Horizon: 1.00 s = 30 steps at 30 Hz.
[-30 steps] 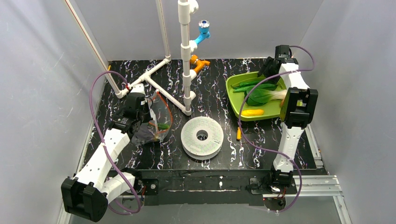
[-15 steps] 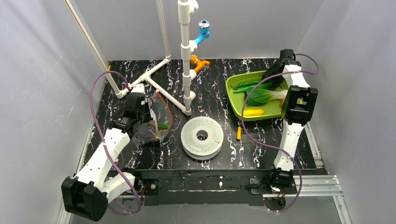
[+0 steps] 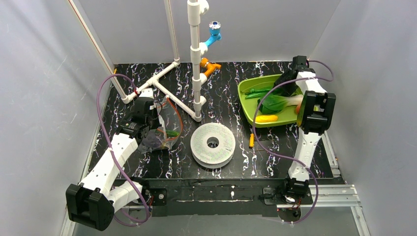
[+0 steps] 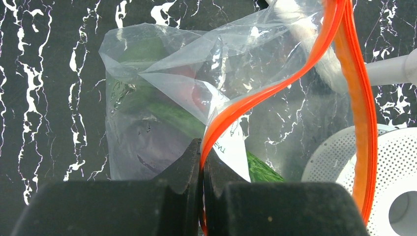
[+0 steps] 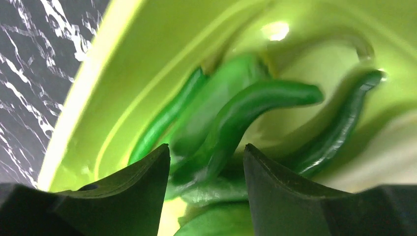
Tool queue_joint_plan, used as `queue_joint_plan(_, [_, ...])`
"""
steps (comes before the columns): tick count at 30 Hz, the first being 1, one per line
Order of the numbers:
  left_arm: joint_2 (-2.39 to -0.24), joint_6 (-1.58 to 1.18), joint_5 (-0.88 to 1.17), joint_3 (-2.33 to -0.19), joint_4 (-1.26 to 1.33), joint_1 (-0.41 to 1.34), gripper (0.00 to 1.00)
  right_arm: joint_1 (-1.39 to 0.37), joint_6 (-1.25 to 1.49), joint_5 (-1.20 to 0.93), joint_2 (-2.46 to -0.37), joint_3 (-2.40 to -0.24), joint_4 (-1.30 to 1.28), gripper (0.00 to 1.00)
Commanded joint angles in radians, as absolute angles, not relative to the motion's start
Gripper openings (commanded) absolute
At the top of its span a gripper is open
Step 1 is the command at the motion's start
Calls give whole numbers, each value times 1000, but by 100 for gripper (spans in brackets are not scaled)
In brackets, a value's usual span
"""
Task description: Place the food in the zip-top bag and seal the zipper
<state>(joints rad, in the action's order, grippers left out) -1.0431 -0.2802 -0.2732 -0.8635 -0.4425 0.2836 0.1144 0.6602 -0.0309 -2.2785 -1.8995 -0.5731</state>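
While the left hand [image 4: 201, 153] pinches the zipper [image 4: 275, 87] at nine o'clock, the right hand [image 5: 206, 150], spread wide, straddles the green peppers [image 5: 255, 101] at two o'clock; next it must close on one.

Bag [image 3: 164, 125] left of disc [image 3: 213, 143], tray [image 3: 246, 104] right

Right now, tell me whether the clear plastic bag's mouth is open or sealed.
Open: its orange-red zipper strip runs as two separate tracks, gaping apart.
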Motion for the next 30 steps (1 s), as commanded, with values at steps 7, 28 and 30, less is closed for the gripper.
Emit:
queue_joint_plan(7, [-1034,-276,-264,-884,-434,285,0,75,653,-84,-2035,-1624,-483,63])
queue_joint_plan(28, [-1016,-278,-257,-881,-436,286,0,8,443,-6,-2091,-1700,-561,63])
queue_joint_plan(30, [-1016,-278,-254,-883,-435,285,0,4,443,32,-2109,-1713,-584,63])
